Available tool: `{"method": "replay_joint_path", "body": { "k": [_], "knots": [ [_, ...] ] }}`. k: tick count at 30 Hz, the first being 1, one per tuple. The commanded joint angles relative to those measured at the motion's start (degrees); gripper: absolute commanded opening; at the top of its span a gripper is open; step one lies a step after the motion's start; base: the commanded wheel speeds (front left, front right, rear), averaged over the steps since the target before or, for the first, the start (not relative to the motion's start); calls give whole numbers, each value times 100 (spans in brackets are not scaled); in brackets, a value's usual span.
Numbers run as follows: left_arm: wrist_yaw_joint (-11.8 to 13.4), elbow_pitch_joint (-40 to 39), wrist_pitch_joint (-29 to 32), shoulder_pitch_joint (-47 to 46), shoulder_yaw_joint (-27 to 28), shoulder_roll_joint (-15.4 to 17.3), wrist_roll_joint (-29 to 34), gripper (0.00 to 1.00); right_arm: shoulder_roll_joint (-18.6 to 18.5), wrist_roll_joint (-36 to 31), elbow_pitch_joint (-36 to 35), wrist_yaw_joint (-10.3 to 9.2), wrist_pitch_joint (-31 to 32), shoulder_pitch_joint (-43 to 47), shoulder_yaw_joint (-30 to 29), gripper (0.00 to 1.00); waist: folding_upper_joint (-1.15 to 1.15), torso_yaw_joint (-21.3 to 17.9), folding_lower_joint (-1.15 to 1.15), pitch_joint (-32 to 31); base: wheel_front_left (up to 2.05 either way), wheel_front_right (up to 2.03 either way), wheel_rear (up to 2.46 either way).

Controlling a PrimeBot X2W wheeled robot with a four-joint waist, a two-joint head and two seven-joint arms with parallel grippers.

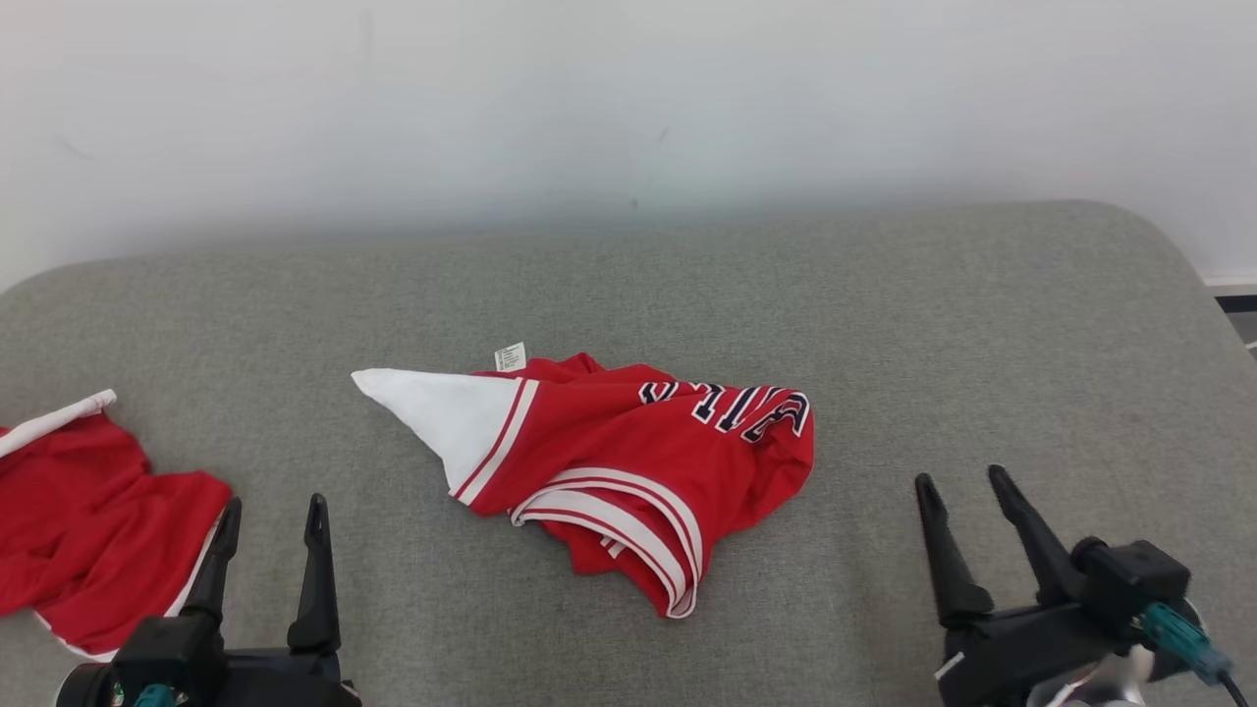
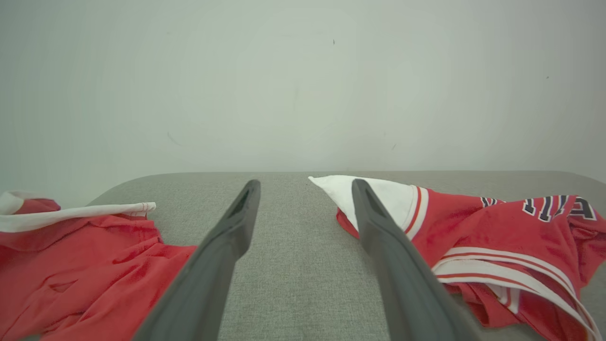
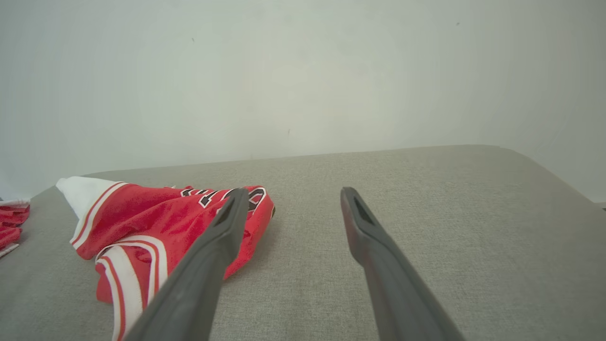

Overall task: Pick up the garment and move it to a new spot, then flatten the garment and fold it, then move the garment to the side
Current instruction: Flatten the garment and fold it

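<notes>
**Workpiece.** The garment is a red jersey with white and red striped trim and dark letters outlined in white. It lies crumpled in a heap near the centre of the surface. A white triangular panel points toward the robot's left. A small white label sticks out at the far edge. The heap lies between the two grippers and farther from the robot than either. Nothing touches it.

**Secondary item.** A second red garment with white edging lies rumpled at the left edge of the surface, well apart from the jersey.

**End effectors.**
- The left gripper sits at the lower left of the head view, fingers pointing away from the robot. Its jaws stand spread wide with nothing between them. In the left wrist view, bare grey fabric shows between the fingers. The second red garment lies just beside the outer finger. Contact cannot be confirmed.
- The right gripper sits at the lower right, fingers angled slightly to the left. Its jaws are likewise fully spread and hold nothing. In the right wrist view, the gap between the fingers frames bare surface, with the jersey off to the left.

**Surface and room.** The surface is covered in grey woven cloth and has rounded far corners. A plain off-white wall with a few faint marks stands directly behind it. A narrow strip of dark floor shows past the right corner.
</notes>
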Motion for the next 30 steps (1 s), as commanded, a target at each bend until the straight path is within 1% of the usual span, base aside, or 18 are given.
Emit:
{"method": "replay_joint_path", "body": {
  "k": [1, 4, 5, 6, 10, 16, 18, 20, 26, 29, 30],
  "knots": [
    [-2, -7, -14, -7, 30, -19, 78, 100, -33, 70, -33, 4, 28, -62, 65, 100, 0, 51, 0, 40, 0, 0, 0],
    [-37, -38, -14, -80, 53, -88, 104, 100, -152, 239, -48, 4, 213, -279, 411, 100, 0, 187, 0, 159, 0, 0, 0],
    [-43, -38, -14, -111, 53, -115, 104, 100, -205, 298, -46, 4, 298, -376, 596, 100, 0, 243, 0, 198, 0, 0, 0],
    [-84, -38, -14, -166, 43, -175, 147, 100, -337, 397, -31, 4, 475, -594, 944, 100, 0, 376, 0, 303, 0, 0, 0],
    [-134, -60, -14, -309, 10, -339, 232, 100, -576, 577, 88, 4, 842, -1181, 1726, 100, 0, 695, 0, 549, 0, 0, 0],
    [-292, 4, -14, -536, -51, -644, 367, 100, -801, 964, 588, 4, 1327, -2178, 3006, 100, 0, 1229, 0, 908, 0, 0, 0],
    [-356, 28, -14, -612, -53, -772, 411, 100, -825, 1098, 790, 4, 1429, -2491, 3326, 100, 0, 1407, 0, 1017, 0, 0, 0],
    [-439, 44, -15, -679, -52, -899, 463, 100, -885, 1162, 1046, 4, 1547, -2788, 3585, 100, 0, 1576, 0, 1134, 0, 0, 0],
    [-672, 121, -15, -841, -82, -1230, 579, 100, -909, 1199, 1786, 4, 1627, -3691, 4258, 100, 0, 1994, 0, 1399, 0, 0, 0],
    [-756, 162, -14, -911, -109, -1336, 617, 100, -877, 1179, 2193, 4, 1696, -4119, 4570, 100, 0, 2138, 0, 1488, 0, 0, 0],
    [-756, 162, -14, -911, -109, -1336, 617, 100, -877, 1179, 2193, 4, 1696, -4119, 4570, 100, 0, 2138, 0, 1488, 0, 0, 0]
  ]
}}
